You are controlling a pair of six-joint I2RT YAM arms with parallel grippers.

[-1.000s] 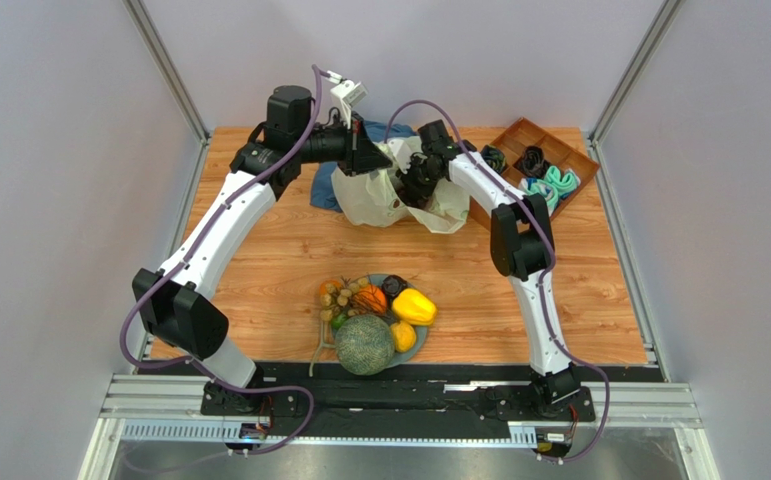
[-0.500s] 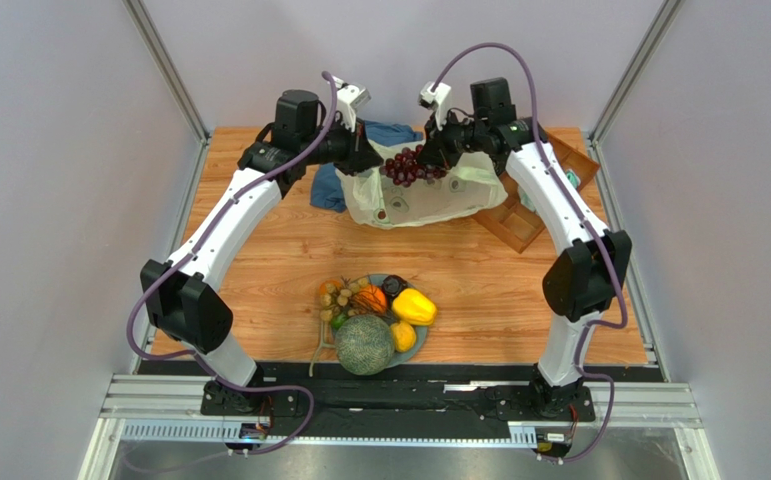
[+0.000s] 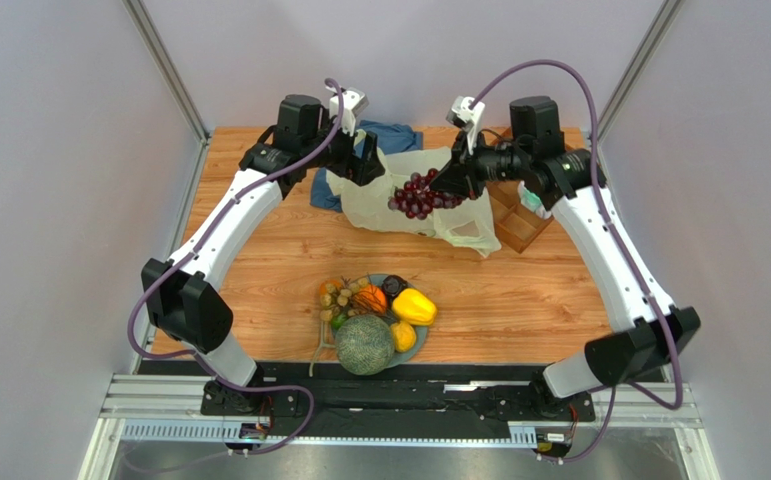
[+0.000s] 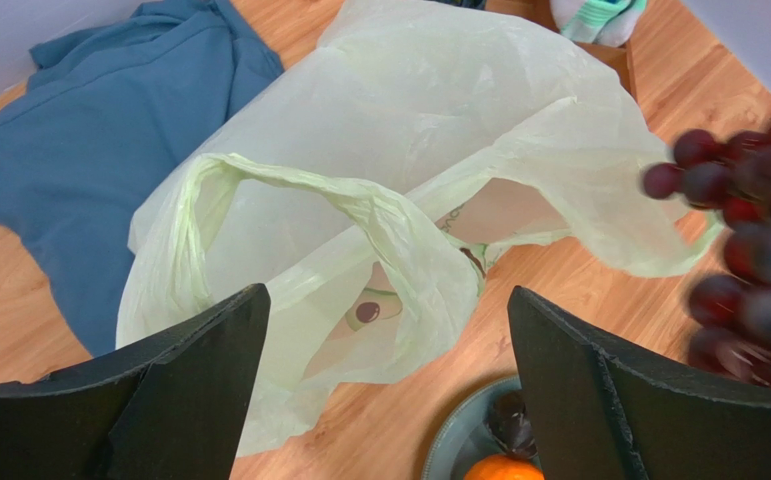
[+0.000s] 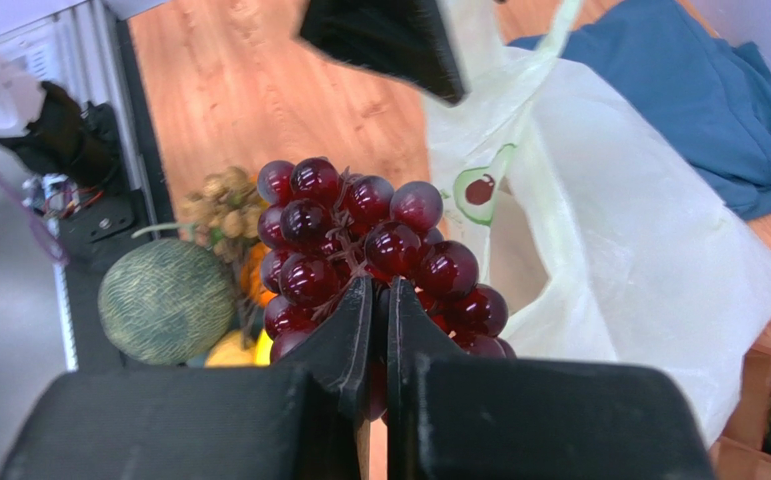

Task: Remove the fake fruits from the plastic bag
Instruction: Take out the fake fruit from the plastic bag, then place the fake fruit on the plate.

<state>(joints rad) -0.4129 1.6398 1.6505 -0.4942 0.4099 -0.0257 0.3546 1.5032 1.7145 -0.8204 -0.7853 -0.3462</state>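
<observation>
Right wrist: right tool (image 5: 380,296) pinches glossy round purple grapes (image 5: 391,248); left tool (image 4: 387,305) spread wide.

Far end of worktop (image 3: 289,270) is crowding up: plastic bag (image 3: 374,205) lying over the edge of blue cloth (image 3: 394,135), wooden tray (image 3: 519,225) just beside. Grapes (image 3: 417,196) hanging from right claw (image 3: 449,182) above the bag, blocking the gap toward wide-spread left claw (image 3: 364,165). Plate (image 3: 417,346) of fake fruits (image 3: 364,343) occupying near centre. Bare strip running between bag and plate; both side margins lying open.
</observation>
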